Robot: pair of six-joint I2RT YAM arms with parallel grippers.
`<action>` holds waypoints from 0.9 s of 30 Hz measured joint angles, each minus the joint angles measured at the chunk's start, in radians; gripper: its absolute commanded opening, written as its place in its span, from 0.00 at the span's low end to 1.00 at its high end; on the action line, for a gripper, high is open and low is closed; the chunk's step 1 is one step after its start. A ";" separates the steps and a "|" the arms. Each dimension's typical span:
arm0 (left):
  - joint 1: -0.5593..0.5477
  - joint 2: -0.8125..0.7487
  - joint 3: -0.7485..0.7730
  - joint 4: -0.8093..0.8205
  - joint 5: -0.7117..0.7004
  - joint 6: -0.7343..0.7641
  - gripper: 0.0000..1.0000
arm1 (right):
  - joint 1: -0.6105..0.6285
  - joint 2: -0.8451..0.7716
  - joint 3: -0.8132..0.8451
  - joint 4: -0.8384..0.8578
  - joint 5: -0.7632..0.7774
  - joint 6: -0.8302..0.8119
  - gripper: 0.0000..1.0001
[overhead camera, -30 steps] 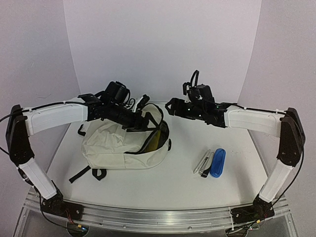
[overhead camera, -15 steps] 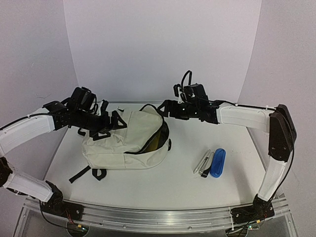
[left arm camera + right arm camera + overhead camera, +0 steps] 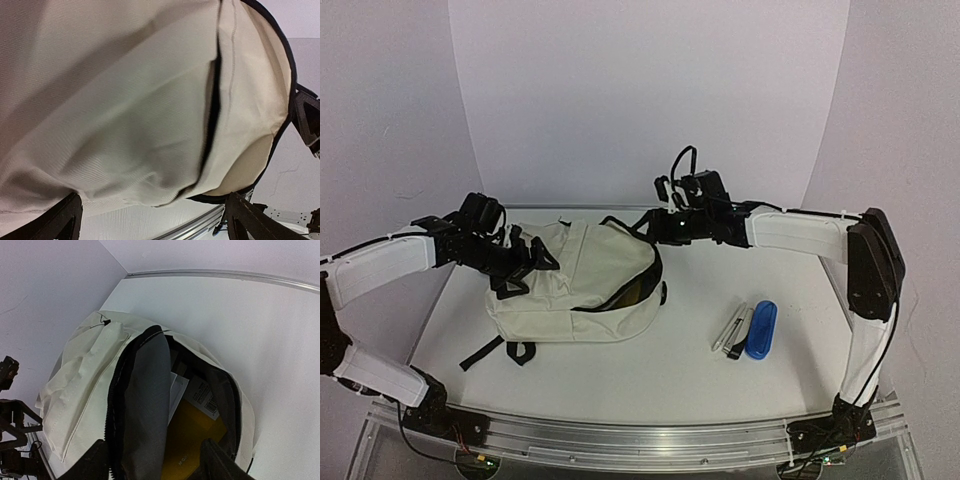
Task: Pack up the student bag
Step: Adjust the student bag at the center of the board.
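Packing looked partway done. The student bag (image 3: 575, 290) lay on its side mid-desk (image 3: 670, 375), mouth unzipped, with something yellow (image 3: 192, 440) and white papers (image 3: 176, 390) inside. A blue case (image 3: 761, 329) and some pens (image 3: 732, 328) sat unpacked, well apart on its right. The left tool (image 3: 523, 264) was spread wide against the bag. The right tool (image 3: 652, 222) was half-spread astride the grey-lined rim, not pinching it that I could see.

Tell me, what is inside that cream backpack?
Through the open zip of the student bag show a yellow flat item and white printed labels. The grey lining flap covers whatever lies deeper.
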 measured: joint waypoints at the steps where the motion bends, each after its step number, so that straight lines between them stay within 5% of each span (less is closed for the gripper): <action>1: 0.010 0.007 -0.008 0.007 0.000 0.000 1.00 | 0.000 0.000 0.000 -0.002 -0.014 0.002 0.29; 11: 0.094 0.071 -0.036 0.116 0.023 0.006 1.00 | 0.000 0.000 -0.079 -0.001 -0.078 0.016 0.01; 17: 0.161 0.167 -0.011 0.213 0.023 0.059 1.00 | 0.003 0.000 -0.154 0.008 -0.102 0.042 0.00; 27: 0.235 0.446 0.268 0.299 0.028 0.240 1.00 | 0.135 -0.012 -0.270 0.127 -0.114 0.149 0.00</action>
